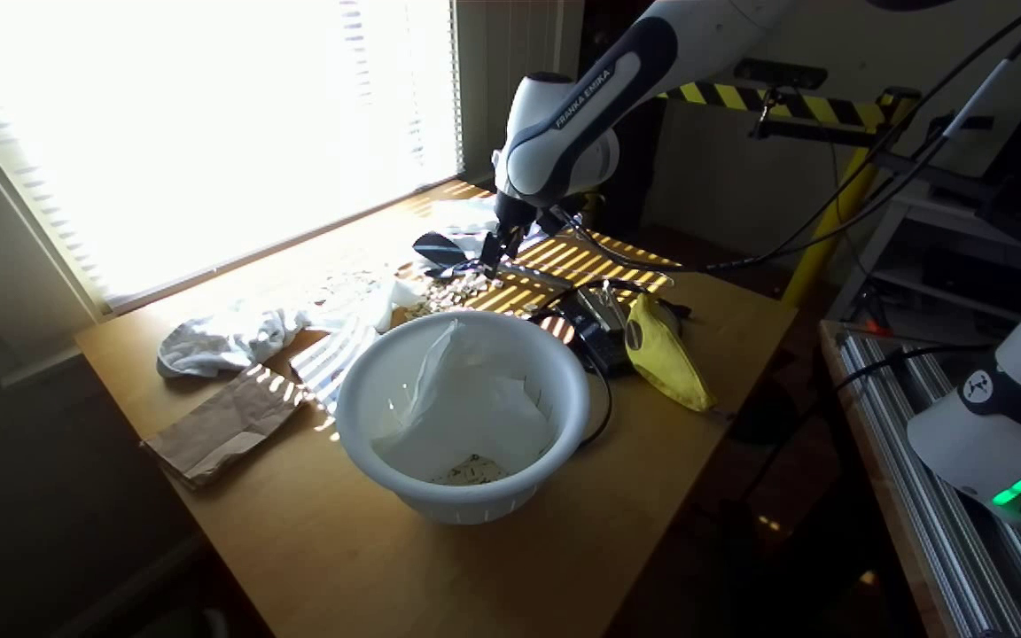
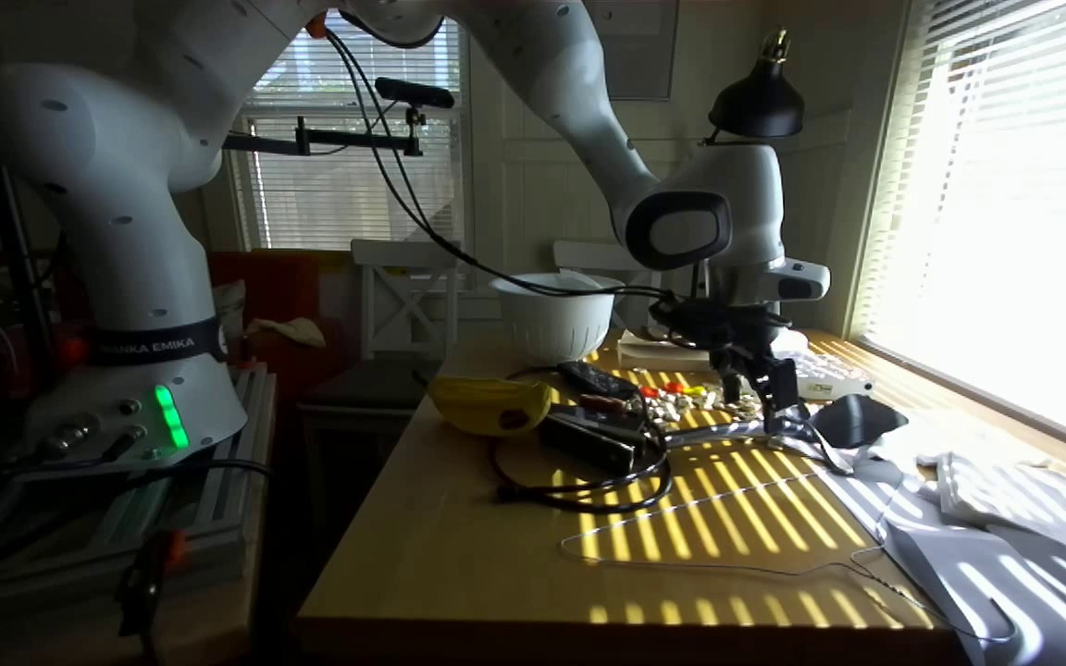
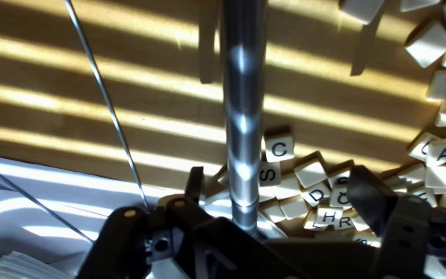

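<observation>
Wrist view: the two fingers [image 3: 195,182] of the gripper [image 3: 276,180] are seen spread well apart, with a metal tube [image 3: 244,112] framed in the gap between them. The tube is not clamped; a space is left on either side, the narrower one toward the finger at the left of that frame. Its long axis is directed up and down the frame, crosswise to the line joining the fingertips. Whether the tips are level with it or above it cannot be judged from overhead.

In both exterior views the tube is shown lying along the table [image 2: 440,573], close by the fingertips. A dark leaf-shaped head [image 2: 857,421] is shown in an exterior view on the window side of the gripper, while the tube is extended the opposite way, toward a black box [image 2: 588,442]; any join between head and tube is hidden by the fingers.

Only in the wrist view can the letter tiles [image 3: 316,193] be read, C, S, D and H among them. Much of a wire hanger [image 2: 718,565] is outlined in an exterior view; only thin stretches of wire are caught from the wrist. The paper-lined inside of a white colander [image 1: 466,507] is likewise revealed in an exterior view.
</observation>
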Robot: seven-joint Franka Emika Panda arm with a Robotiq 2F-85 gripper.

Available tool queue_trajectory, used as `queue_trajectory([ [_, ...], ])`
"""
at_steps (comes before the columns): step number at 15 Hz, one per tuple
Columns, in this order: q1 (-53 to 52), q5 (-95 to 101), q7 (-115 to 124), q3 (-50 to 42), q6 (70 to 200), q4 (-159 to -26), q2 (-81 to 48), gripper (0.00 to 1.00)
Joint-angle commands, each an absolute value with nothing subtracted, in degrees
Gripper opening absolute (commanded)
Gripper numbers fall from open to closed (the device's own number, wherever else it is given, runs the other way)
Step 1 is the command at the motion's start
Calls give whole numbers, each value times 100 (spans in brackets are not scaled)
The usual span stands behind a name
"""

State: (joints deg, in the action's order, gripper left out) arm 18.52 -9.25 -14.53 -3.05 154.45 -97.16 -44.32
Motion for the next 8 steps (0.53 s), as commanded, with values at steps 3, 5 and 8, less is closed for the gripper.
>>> queue_trajectory([
  [3,1982,-837,-1408,-226,15361,-9689,-4417,90],
  [5,1990,-828,-1414,-218,15257,-9563,-4471,89],
  [8,2006,-838,-1417,-207,15082,-9355,-4566,83],
])
